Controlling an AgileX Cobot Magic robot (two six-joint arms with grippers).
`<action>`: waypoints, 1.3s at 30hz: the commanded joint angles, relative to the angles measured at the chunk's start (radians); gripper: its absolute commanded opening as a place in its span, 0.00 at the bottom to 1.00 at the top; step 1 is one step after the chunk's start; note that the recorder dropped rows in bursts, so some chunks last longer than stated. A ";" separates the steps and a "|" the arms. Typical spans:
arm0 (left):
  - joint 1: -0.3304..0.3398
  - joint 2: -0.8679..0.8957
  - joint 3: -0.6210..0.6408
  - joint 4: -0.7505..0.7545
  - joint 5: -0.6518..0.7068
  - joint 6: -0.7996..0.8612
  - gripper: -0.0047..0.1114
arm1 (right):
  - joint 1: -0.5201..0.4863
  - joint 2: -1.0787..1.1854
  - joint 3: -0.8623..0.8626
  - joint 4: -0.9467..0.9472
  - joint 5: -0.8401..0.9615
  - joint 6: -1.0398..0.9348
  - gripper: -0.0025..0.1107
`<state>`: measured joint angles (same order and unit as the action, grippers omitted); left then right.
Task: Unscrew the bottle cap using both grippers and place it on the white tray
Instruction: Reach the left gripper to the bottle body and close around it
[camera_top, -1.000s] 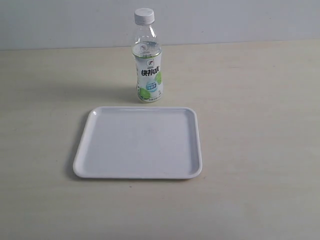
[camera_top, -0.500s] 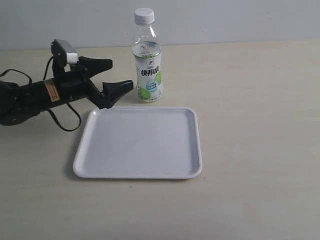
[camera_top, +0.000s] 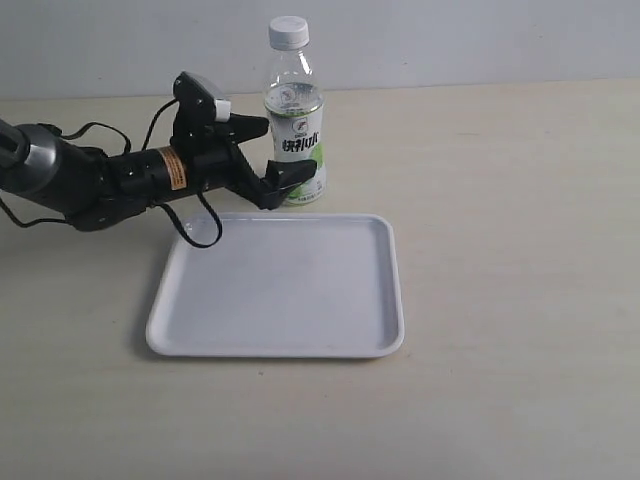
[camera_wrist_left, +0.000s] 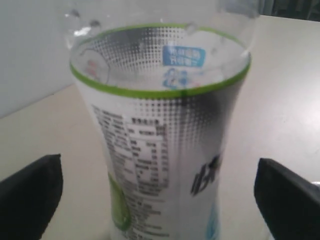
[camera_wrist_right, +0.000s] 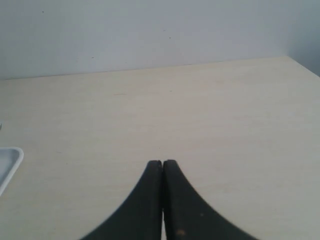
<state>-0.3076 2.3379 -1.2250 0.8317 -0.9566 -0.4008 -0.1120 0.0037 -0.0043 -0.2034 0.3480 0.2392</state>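
- Exterior view: the drink bottle (camera_top: 295, 110) stands upright on the worktop (camera_top: 520, 200), toward its far edge and about midway along it.
- The white bottle cap (camera_top: 288, 32) sits on the bottle's neck.
- The white tray (camera_top: 396, 300) lies flat just on the near side of the bottle, not touching it. My arms are clear of the tray's floor.
- My left pincer (camera_top: 290, 150) reaches in from the worktop's left side. It is spread wide around the lower, labelled part of the bottle, with one finger on the far side and one on the near side.
- A black cable (camera_top: 205, 225) loops down from that arm over the tray's far left corner.
- Left wrist view: the bottle (camera_wrist_left: 165, 140) fills the middle. Its green-edged label (camera_wrist_left: 150, 150) is close up.
- My left pincer (camera_wrist_left: 160, 200) is released. Its black fingers (camera_wrist_left: 30, 197) stand well out on either side of the bottle, with worktop showing in each gap. Neither finger touches the plastic.
- Right wrist view: my right pincer (camera_wrist_right: 162, 164) is clenched. Its two black fingers are pressed flat together and grasp nothing.
- It hangs over bare worktop (camera_wrist_right: 225, 115), and only a rounded corner of the white tray (camera_wrist_right: 9, 162) shows at the picture's edge.
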 joint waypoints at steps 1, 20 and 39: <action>-0.028 0.023 -0.044 -0.034 0.021 0.000 0.94 | -0.004 -0.004 0.004 -0.007 -0.014 -0.002 0.02; -0.092 0.081 -0.139 -0.168 0.054 0.007 0.94 | -0.004 -0.004 0.004 -0.007 -0.010 -0.002 0.02; -0.101 0.066 -0.138 -0.150 0.107 0.072 0.04 | -0.004 -0.004 0.004 -0.007 -0.010 -0.002 0.02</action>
<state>-0.4054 2.4197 -1.3566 0.6749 -0.8624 -0.3439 -0.1120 0.0037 -0.0043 -0.2034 0.3480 0.2392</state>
